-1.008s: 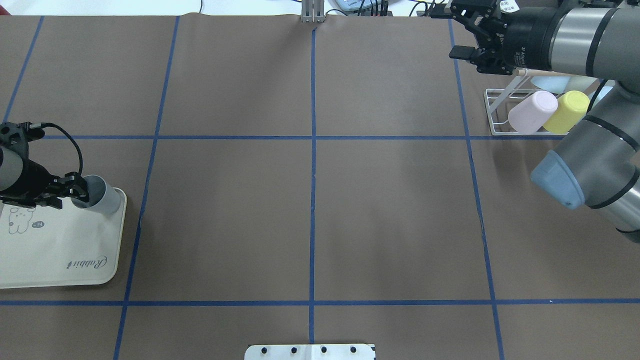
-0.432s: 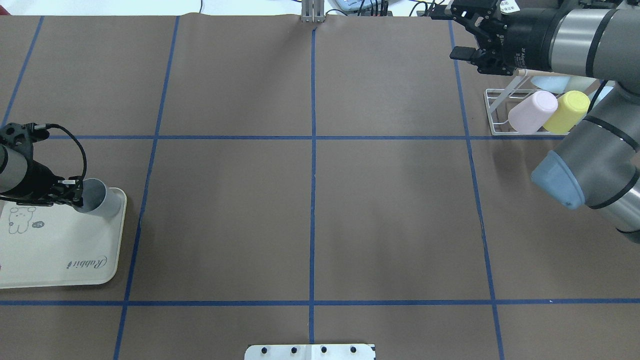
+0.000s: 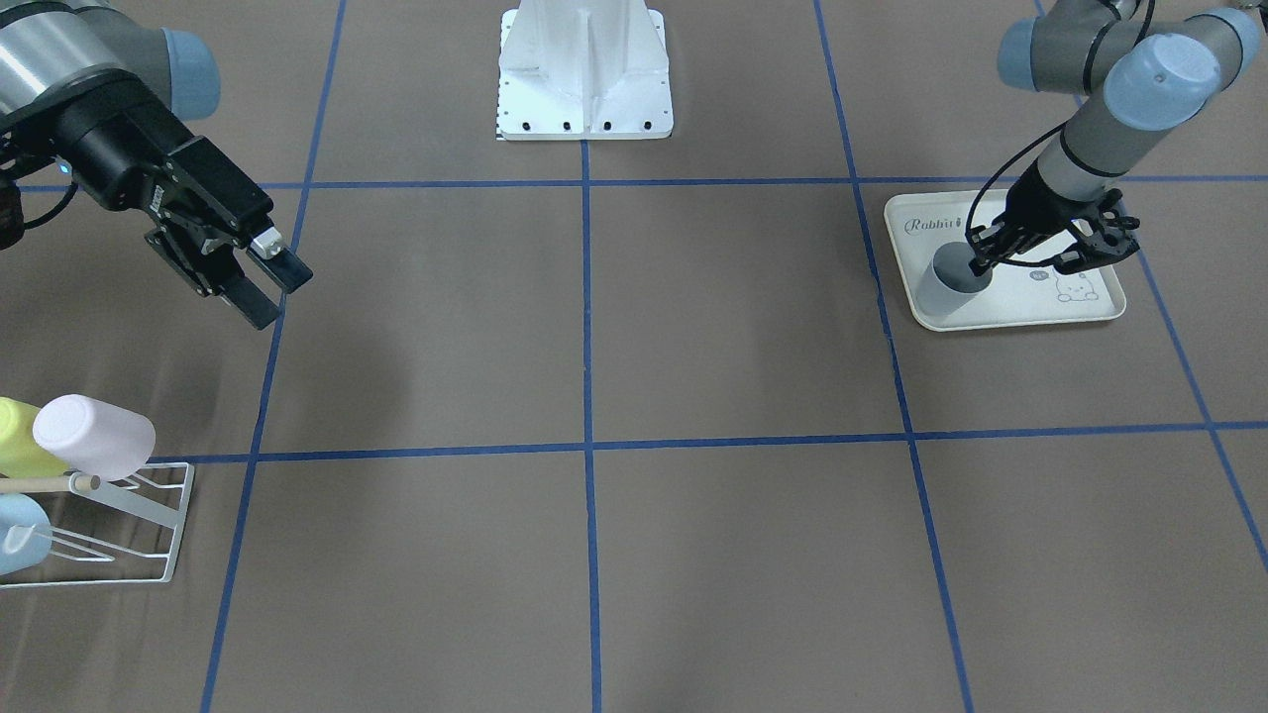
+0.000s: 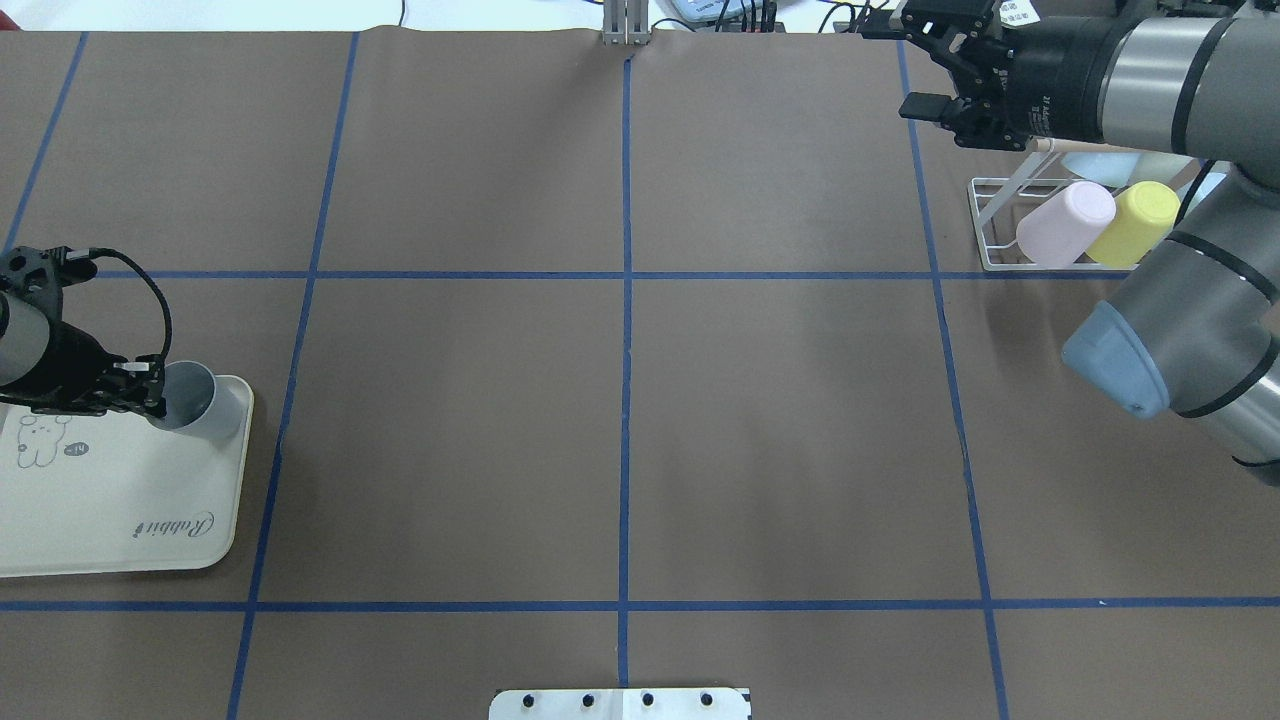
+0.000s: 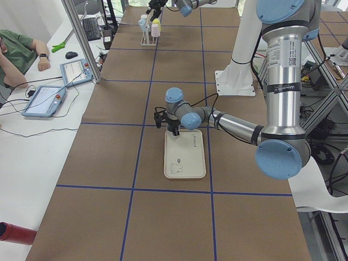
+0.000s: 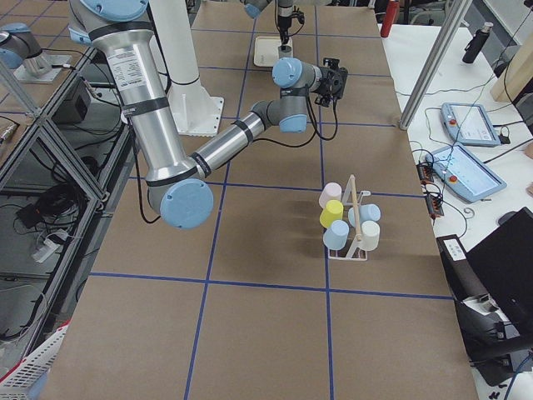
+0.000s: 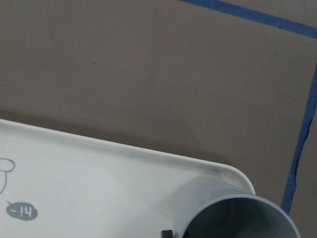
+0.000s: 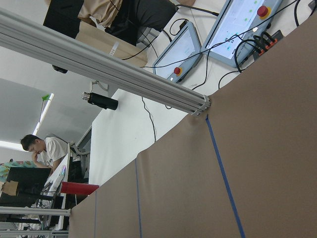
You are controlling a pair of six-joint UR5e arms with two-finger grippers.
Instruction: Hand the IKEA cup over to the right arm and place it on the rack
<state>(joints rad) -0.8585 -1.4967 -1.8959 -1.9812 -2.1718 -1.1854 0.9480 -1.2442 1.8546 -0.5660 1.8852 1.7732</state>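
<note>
Since a second ago the left gripper [image 4: 150,392] has drawn its jaws in from a wide spread to a narrow pinch on the rim of the grey cup [image 4: 205,405]. The cup itself sits where it did, and the right arm [image 4: 1150,60] has barely shifted.

The grey cup stands upright, mouth up, on the far right corner of the cream tray [image 4: 120,500] at the table's left side. In the left wrist view its inside is dark and holds nothing I can see. The tray carries a rabbit drawing and the word "Rabbit". I cannot tell whether the cup's base rests on the tray or has been raised a little.

Over the far right of the table the right gripper [image 4: 900,65] hangs in the air with its jaws wide and nothing between them. It is just to the far left of the white wire rack [image 4: 985,235].

The rack stands on the table at the far right. It holds a pink cup [image 4: 1065,222] and a yellow cup [image 4: 1135,222] side by side on the near prongs. The right side view shows two pale blue cups [image 6: 336,234] and a cream cup [image 6: 369,236] on it too, all tipped on the slanted prongs.
</note>
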